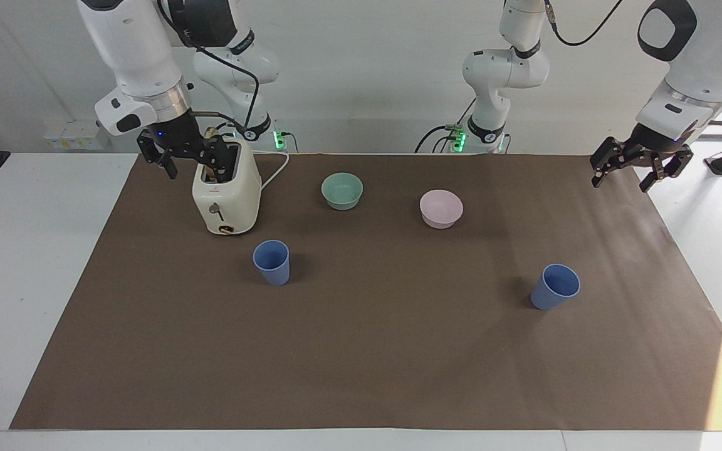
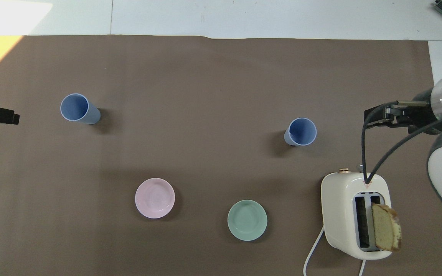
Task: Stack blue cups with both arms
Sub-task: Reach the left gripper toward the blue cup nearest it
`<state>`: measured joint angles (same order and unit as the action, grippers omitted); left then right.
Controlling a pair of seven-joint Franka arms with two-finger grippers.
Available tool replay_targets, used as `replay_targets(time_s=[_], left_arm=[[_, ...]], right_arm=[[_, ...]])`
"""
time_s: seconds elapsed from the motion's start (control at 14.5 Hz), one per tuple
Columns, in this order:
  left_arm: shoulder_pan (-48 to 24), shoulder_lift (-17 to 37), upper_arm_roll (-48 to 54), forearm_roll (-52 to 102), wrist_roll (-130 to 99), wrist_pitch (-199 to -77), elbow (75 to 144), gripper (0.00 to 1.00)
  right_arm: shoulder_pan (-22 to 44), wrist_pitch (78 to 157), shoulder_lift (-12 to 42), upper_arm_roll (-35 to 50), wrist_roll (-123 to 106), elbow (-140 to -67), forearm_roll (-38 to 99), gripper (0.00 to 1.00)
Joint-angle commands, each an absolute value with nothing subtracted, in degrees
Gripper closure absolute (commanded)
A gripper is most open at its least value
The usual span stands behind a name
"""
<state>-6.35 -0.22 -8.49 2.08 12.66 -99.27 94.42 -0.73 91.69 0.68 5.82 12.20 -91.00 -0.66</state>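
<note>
Two blue cups stand upright and apart on the brown mat. One cup (image 1: 271,262) (image 2: 300,131) is beside the toaster, farther from the robots than it. The other cup (image 1: 555,286) (image 2: 79,109) stands toward the left arm's end. My left gripper (image 1: 619,185) hangs open and empty over the mat's edge at that end; one of its fingers (image 2: 2,115) shows in the overhead view. My right gripper (image 1: 195,168) (image 2: 391,115) is open and empty in the air beside the toaster's top.
A cream toaster (image 1: 226,194) (image 2: 355,214) holds a bread slice (image 2: 386,228) at the right arm's end. A teal bowl (image 1: 342,190) (image 2: 247,220) and a pink bowl (image 1: 440,208) (image 2: 154,197) sit nearer to the robots than the cups.
</note>
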Motion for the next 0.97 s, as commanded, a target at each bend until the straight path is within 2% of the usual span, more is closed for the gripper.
replay_targets(time_s=[0.0, 0.41, 0.9], left_arm=[[-5.98, 0.43, -8.44, 1.49, 13.18, -104.22, 97.03, 0.0], [-5.45, 5.7, -8.35, 1.76, 13.1, -109.24, 97.38, 0.0], [-6.15, 8.17, -8.35, 2.9, 13.1, -114.08, 99.14, 0.0]], right_arm=[[-1.14, 93.08, -0.79, 6.06, 11.16, -92.9, -0.88, 0.0], [-1.14, 93.08, -0.79, 6.06, 11.07, -92.99, -0.88, 0.0], [-1.14, 93.08, -0.79, 6.06, 10.99, -92.9, -0.88, 0.0]])
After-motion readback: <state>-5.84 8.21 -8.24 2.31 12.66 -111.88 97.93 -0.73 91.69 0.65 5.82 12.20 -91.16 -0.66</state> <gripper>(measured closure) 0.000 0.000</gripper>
